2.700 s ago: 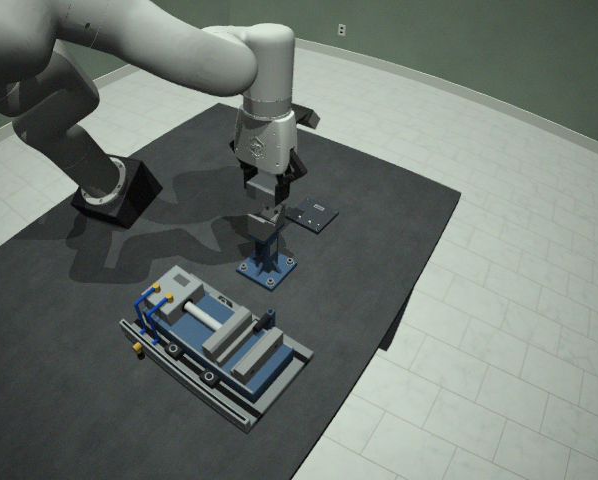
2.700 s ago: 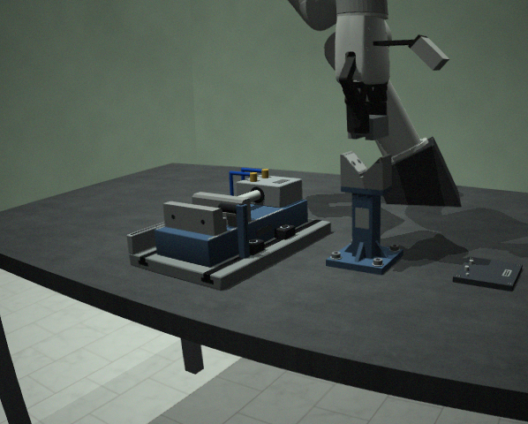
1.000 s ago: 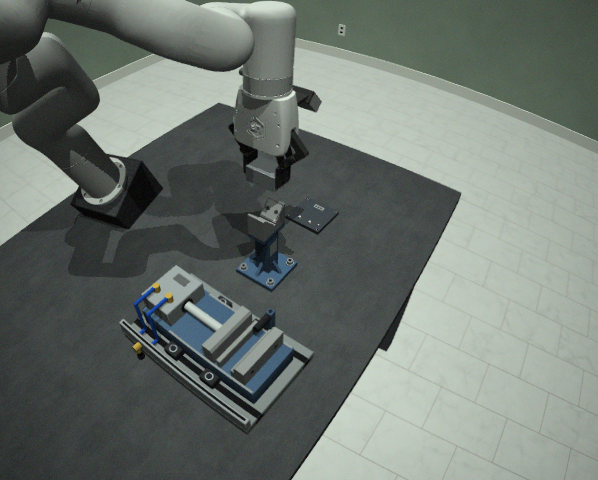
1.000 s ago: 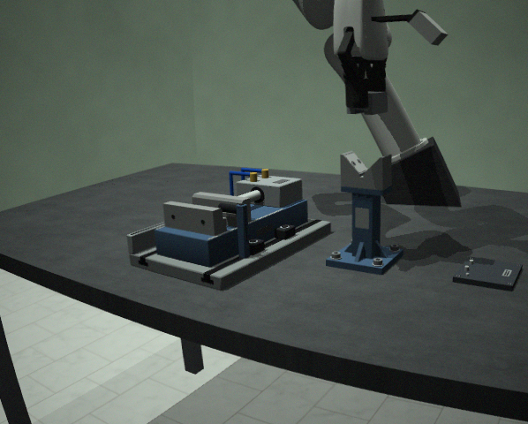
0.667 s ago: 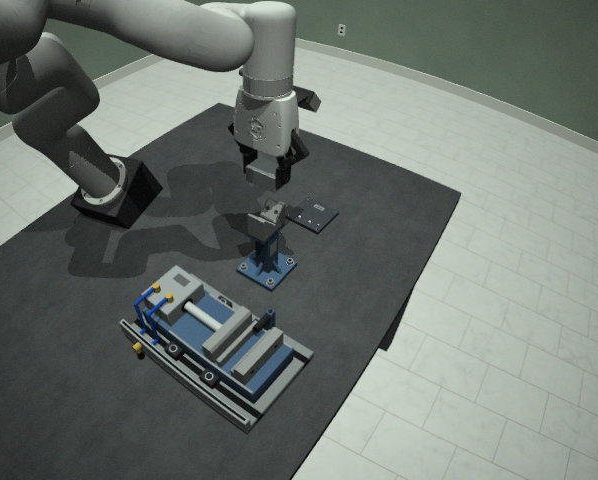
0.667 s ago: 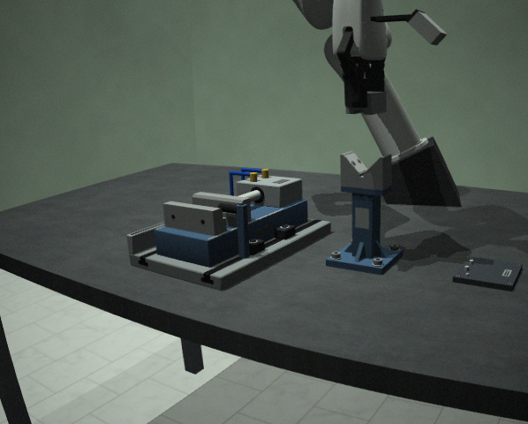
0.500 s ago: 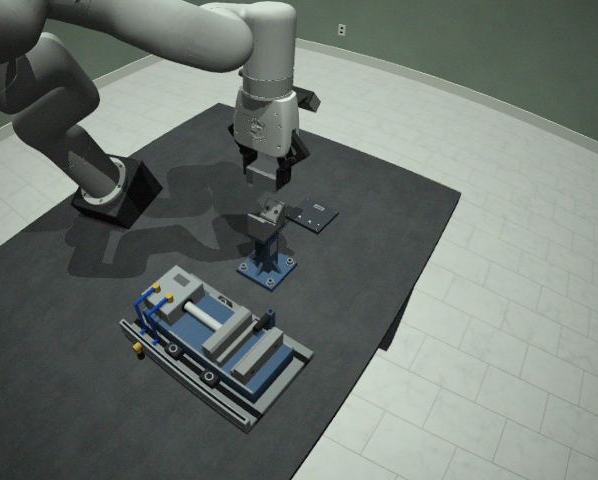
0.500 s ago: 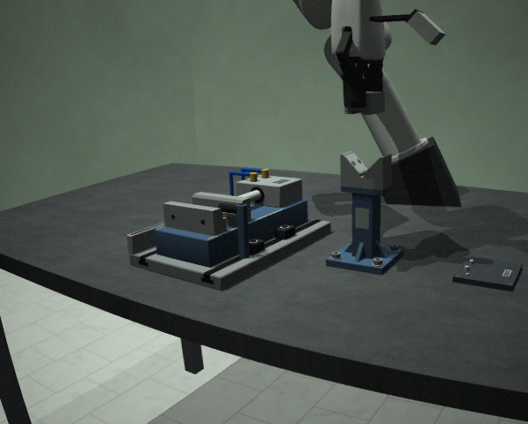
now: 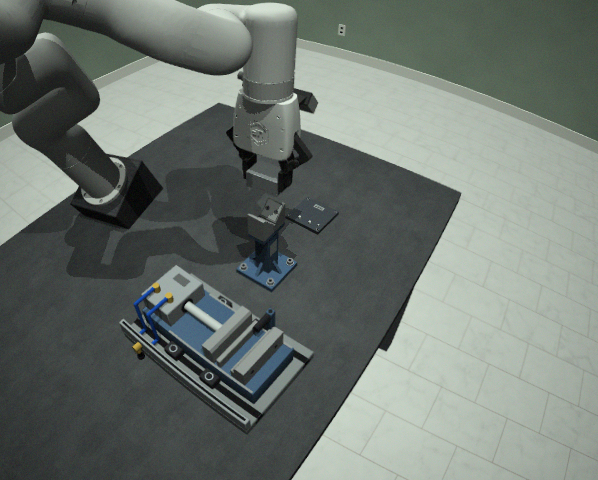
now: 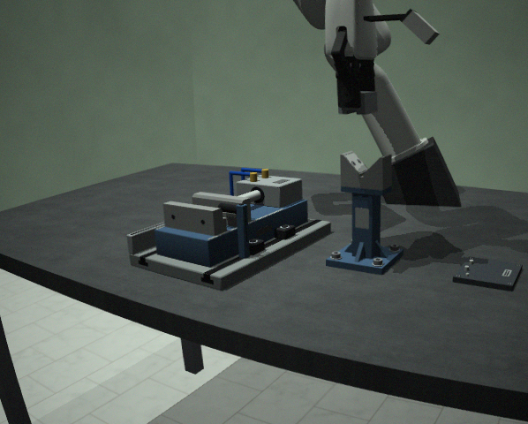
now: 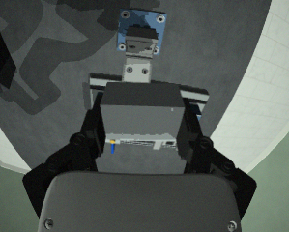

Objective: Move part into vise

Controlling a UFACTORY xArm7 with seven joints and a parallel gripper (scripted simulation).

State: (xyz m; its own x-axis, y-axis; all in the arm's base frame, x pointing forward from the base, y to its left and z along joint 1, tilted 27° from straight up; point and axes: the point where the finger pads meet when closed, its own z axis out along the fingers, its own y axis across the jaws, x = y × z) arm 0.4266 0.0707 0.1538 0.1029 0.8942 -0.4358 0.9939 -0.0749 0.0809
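Note:
My gripper (image 9: 264,181) is shut on the part (image 9: 262,179), a grey block, and holds it in the air above the V-block (image 9: 266,212). In the exterior view the gripper (image 10: 353,103) holds the part (image 10: 366,101) well above the V-block (image 10: 364,168). In the wrist view the part (image 11: 144,130) sits between the two fingers, with the V-block (image 11: 139,58) above it in the picture. The infeed plate (image 9: 312,213) lies bare to the right; it also shows in the exterior view (image 10: 487,272). The vise (image 9: 226,335) stands open nearer the front edge.
The V-block stands on a blue post with a bolted base (image 9: 266,268). The vise has an air cylinder (image 9: 182,296) with blue tubes, a moving jaw (image 9: 227,333), a fixed jaw (image 9: 257,351) and a work stop post (image 9: 272,316). The arm's base (image 9: 115,192) stands at the back left.

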